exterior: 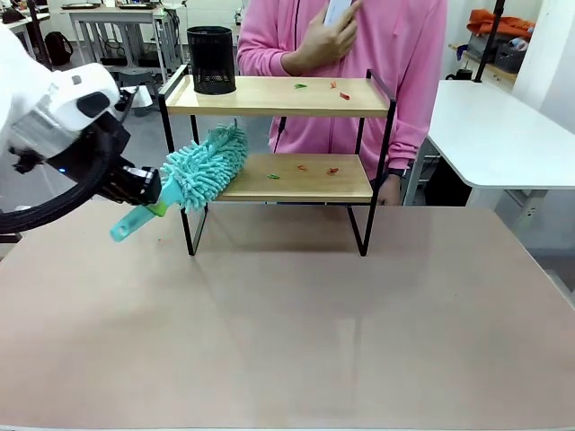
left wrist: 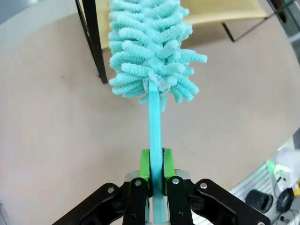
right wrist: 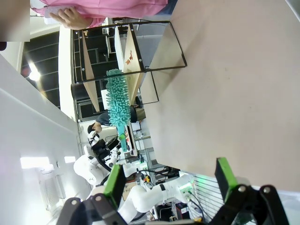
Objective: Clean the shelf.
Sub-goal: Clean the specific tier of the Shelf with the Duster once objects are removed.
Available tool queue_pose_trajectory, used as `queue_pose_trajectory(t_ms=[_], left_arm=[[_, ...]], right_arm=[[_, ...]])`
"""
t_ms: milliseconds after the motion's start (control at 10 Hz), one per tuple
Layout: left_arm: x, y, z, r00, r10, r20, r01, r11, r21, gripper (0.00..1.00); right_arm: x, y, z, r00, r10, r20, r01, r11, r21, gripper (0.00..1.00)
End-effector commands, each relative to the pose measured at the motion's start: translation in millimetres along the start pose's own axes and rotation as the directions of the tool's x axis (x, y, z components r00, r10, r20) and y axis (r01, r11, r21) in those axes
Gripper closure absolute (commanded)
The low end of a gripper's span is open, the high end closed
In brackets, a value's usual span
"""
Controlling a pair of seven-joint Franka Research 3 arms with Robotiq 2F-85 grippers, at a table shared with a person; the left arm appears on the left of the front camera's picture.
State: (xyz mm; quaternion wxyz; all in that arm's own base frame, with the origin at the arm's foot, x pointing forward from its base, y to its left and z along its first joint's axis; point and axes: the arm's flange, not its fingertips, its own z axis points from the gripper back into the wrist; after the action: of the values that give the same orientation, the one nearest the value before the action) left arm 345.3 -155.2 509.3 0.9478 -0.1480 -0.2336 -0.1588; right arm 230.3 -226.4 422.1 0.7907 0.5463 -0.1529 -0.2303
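Shelf [exterior: 269, 97]: stood at the far middle of the worktop [exterior: 287, 341], directly in front of a person; two wood boards in a black frame.
Litter: small red and green bits [exterior: 334, 89] lay around the middle of both boards.
Left gripper [left wrist: 156, 161]: closed on the thin handle of the duster [exterior: 205, 166], green pads pinching its flat sides, just left of the shelf.
Duster head: fluffy and teal, at the left end of the lower board, slanting up toward the underside of the top board; contact with the wood could not be told.
Right gripper [right wrist: 169, 180]: open and empty, over the near worktop, well apart from the shelf.
Cup [exterior: 211, 60]: black mesh, on the top board's left end.
Risk, snagging: the head sat close to the left frame legs, so a sweep could catch one and drag the light shelf.
Risk, slipping: the narrow handle might have pivoted between the pads under side load.
Risk, scatter: a fast stroke would likely have flung bits toward the person.
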Motion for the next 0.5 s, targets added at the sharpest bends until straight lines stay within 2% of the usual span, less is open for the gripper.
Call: queue_pose_trajectory(t_ms=[0,100,400], left_arm=[[17.4,-11.4,-7.7,0.994,0.070,0.080,-0.072,0.997,0.030,0.88],[0.0,0.0,0.0,1.000,0.000,0.000,0.000,1.000,0.000,0.88],[0.0,0.0,0.0,1.000,0.000,0.000,0.000,1.000,0.000,0.88]], right_arm=[[-1.3,-0.4,-0.7,1.000,0.026,-0.002,-0.026,1.000,0.001,0.00],[-1.3,-0.4,-0.7,1.000,0.026,-0.002,-0.026,1.000,0.001,0.00],[-1.3,-0.4,-0.7,1.000,0.026,-0.002,-0.026,1.000,0.001,0.00]])
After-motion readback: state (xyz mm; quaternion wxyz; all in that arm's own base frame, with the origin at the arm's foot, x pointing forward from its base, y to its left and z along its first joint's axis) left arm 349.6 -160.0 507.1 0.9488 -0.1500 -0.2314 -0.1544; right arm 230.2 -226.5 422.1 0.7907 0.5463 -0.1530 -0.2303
